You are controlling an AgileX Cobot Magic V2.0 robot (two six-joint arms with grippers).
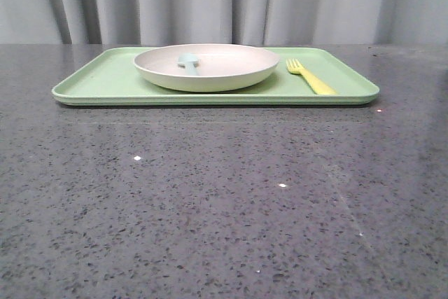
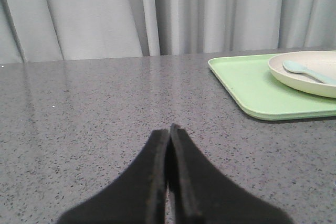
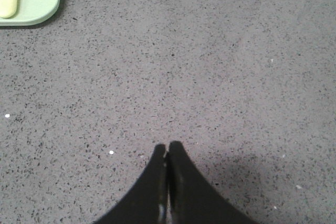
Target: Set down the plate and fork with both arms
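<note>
In the front view, a light-green tray (image 1: 105, 83) is lying across the upper middle of the frame on a speckled grey table (image 1: 210, 201), with grey curtains (image 1: 224, 1) hanging behind it. The tray is carrying two things: the plate (image 1: 210, 68) is sitting near its centre, and the fork (image 1: 311, 77) is lying flat on the tray just right of the plate, apart from it, tines pointing away from the camera. Inside the plate a small pale-blue spoon is showing left of its middle. Neither arm is appearing in this view.

In the left wrist view, the left claw (image 2: 169, 129) is sitting at the bottom centre, its two dark fingers pressed together and gripping nothing, above bare table. The tray's corner and part of the plate are showing at the right edge (the blue spoon is looking long from here). The fork is out of this view.

In the right wrist view, the right claw (image 3: 167, 148) is likewise clenched on nothing above the table. A corner of the tray with the fork's yellow handle is showing at the upper left; the plate is not showing here.
</note>
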